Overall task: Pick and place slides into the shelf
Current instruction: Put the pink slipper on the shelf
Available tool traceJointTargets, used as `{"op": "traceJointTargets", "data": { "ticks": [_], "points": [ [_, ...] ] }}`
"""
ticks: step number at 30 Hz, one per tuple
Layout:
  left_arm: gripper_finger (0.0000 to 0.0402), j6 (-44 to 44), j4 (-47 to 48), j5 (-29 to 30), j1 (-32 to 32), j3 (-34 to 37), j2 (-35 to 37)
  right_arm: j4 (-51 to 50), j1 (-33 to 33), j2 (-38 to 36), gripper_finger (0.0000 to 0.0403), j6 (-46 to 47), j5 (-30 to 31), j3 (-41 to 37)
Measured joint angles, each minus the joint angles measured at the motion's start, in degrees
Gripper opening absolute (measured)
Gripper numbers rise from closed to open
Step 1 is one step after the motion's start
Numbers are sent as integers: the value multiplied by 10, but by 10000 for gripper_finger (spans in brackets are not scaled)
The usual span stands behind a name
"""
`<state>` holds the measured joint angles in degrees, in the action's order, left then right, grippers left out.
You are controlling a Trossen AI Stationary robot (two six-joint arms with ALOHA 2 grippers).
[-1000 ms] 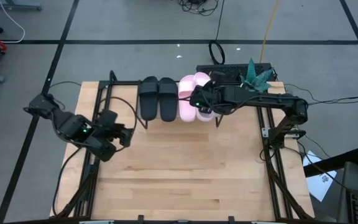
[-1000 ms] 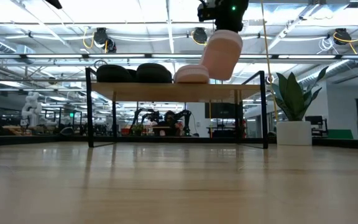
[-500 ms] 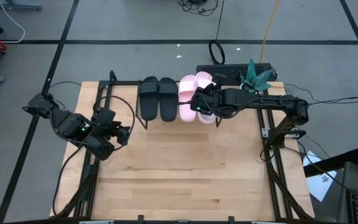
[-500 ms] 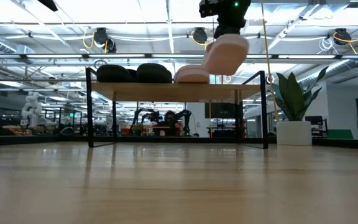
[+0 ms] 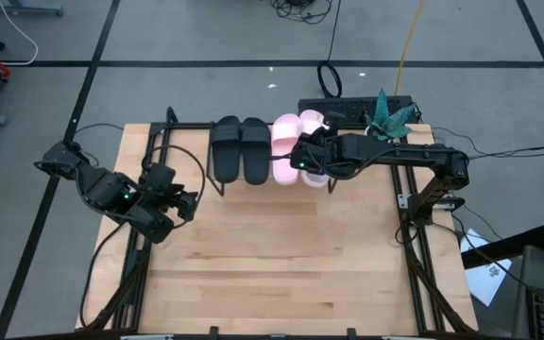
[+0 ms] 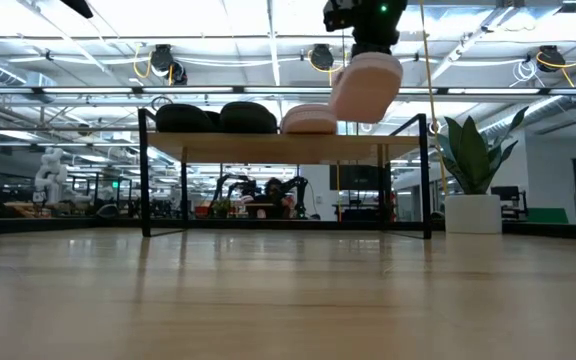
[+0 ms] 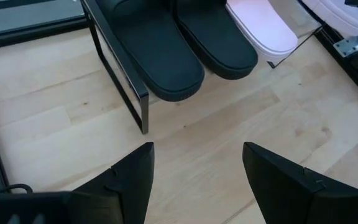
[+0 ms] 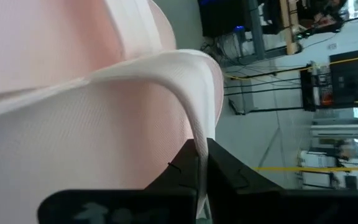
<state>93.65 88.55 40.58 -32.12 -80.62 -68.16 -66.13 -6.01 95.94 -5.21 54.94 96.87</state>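
Tabletop of pale wood fills the near ground, bare at the front edge. We see two dark robot arms over it, viewed from above.

Nearest the front, on the left side, the left gripper hovers above the wood w/ nothing in it. Its fingers stand apart in the left wrist view, bare wood showing between them. It points toward the rack and is well apart from it.

Farther back stands the shelf, a low rack w/ a light plank top on thin black legs, near the table's far edge. Three sandals lie on it, side by side. From the left: two black slides, touching each other, then one pink slide just beside them. In the low view the black pair shows as two dark humps, the resting pink one as a pale hump to their right.

At the rack's right end the right gripper is clamped on the strap of the fourth slide, pale pink. The right wrist view shows its fingers pinched together w/ the thin strap between them. This sandal hangs tilted, toe end down, above the plank's right part, just beside the resting pink one. It does not touch the plank.

Beyond the table: grey floor, a potted plant, cables.
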Motion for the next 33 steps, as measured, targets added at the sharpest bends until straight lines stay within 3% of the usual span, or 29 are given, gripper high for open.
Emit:
{"op": "traceJointTargets", "data": {
  "ticks": [26,33],
  "points": [
    [239,1,0,0,0,0,0,-30,-11,0,0,15,3,0],
    [239,0,0,0,0,0,0,-27,-11,0,0,16,-25,0]
  ]
}}
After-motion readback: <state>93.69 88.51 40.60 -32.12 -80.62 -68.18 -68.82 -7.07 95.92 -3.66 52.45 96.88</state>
